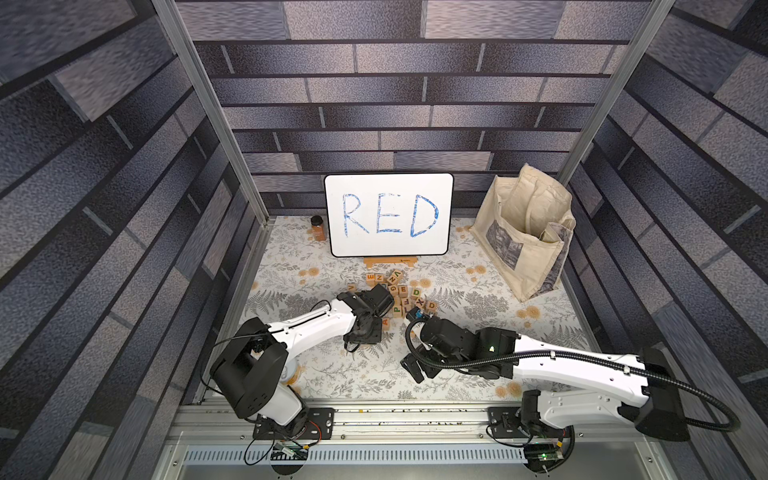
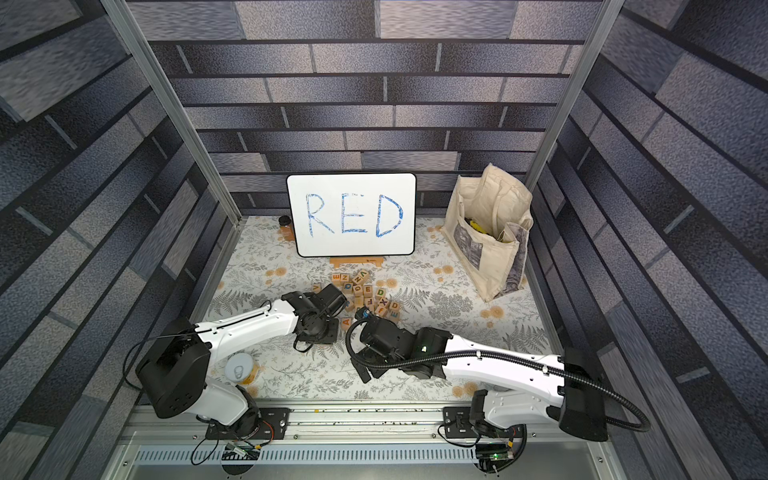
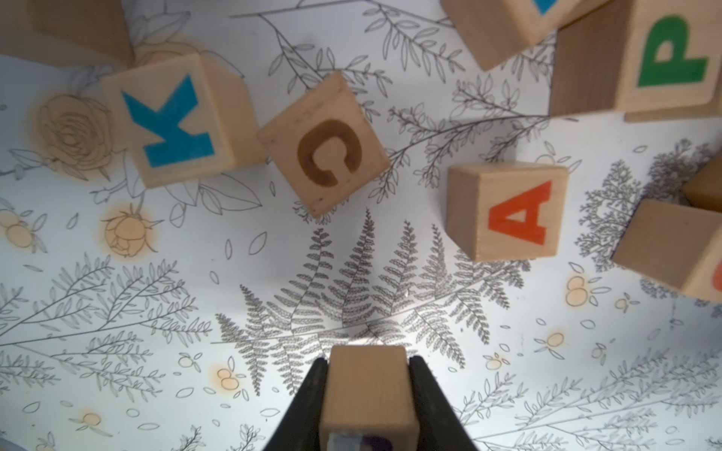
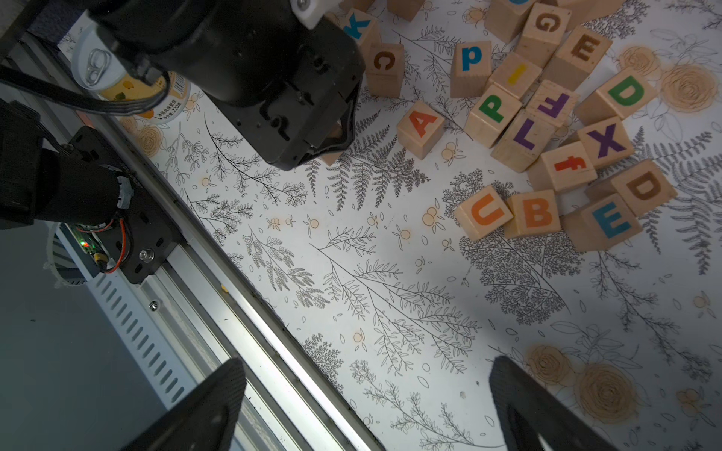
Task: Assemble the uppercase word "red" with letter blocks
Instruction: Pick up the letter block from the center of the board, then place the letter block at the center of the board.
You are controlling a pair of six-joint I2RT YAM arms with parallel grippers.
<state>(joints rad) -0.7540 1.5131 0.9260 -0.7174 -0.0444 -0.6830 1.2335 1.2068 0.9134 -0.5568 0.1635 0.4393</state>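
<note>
"Left wrist view, and what a grip: the left gripper [image 3: 368, 361] had its jaws squeezed onto the held cube [image 3: 369, 390], a black finger [image 3: 310, 402] flat against each side, over the fern-print tablecloth [image 3: 117, 312]!"

"Which letter did it carry?"

"Couldn't read it, only a sliver of purple on the face nearest the lens. Whether the cube touched the cloth, I couldn't tell. Beyond it lay the blue K [image 3: 172, 121], the brown C [image 3: 326, 150] just beside it, and the red-orange A [image 3: 512, 213] apart."

"And the right gripper [image 4: 367, 363]?"

"Right wrist view: jaws spread as wide as could be, gripping nothing, bare cloth between the fingers."

"Where were the other letters?"

"In the heap of letter blocks [image 1: 399, 291], mid-table in both top views, at six o'clock from the whiteboard [image 1: 388, 214]. The green D [image 4: 621, 95] sat toward the heap's three o'clock, just beside the purple X [image 4: 607, 140]. The blue-green E [image 4: 609, 222] lay at the five o'clock edge, against the brown D [image 4: 640, 187], just beside the orange B [image 4: 535, 213]."

"And the arms around it?"

"Left gripper at the heap's seven o'clock, right gripper at six o'clock, nearer the front rail [image 1: 374, 415]. The tote bag [image 1: 528, 232] stood at the whiteboard's three o'clock, the spice jar [image 1: 318, 227] at its nine."
</note>
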